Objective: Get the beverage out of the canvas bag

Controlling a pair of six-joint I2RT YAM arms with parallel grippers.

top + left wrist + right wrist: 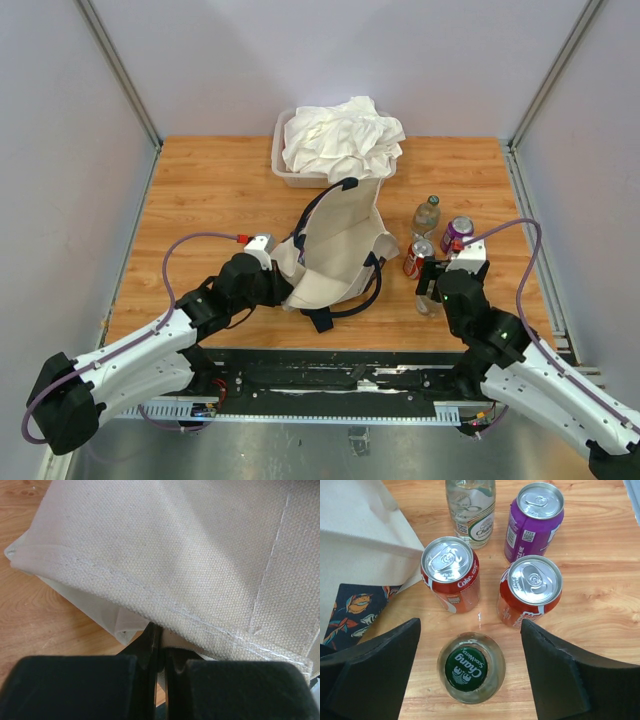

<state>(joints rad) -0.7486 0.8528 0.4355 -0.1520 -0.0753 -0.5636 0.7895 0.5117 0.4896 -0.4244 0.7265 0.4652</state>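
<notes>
Standing on the table [600,605] outside the canvas bag [340,240], a Chang bottle [471,667] is being flanked by the right gripper [470,625], jaws apart. The bag's hem is being clamped by the left gripper [159,645], and any remaining contents are being hidden.

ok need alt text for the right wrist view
The open right gripper straddles an upright green-capped bottle on the wooden table, not touching it. Beyond stand a Coke can, another red can, a purple can and a clear bottle; the edge of the canvas bag shows at left.
</notes>
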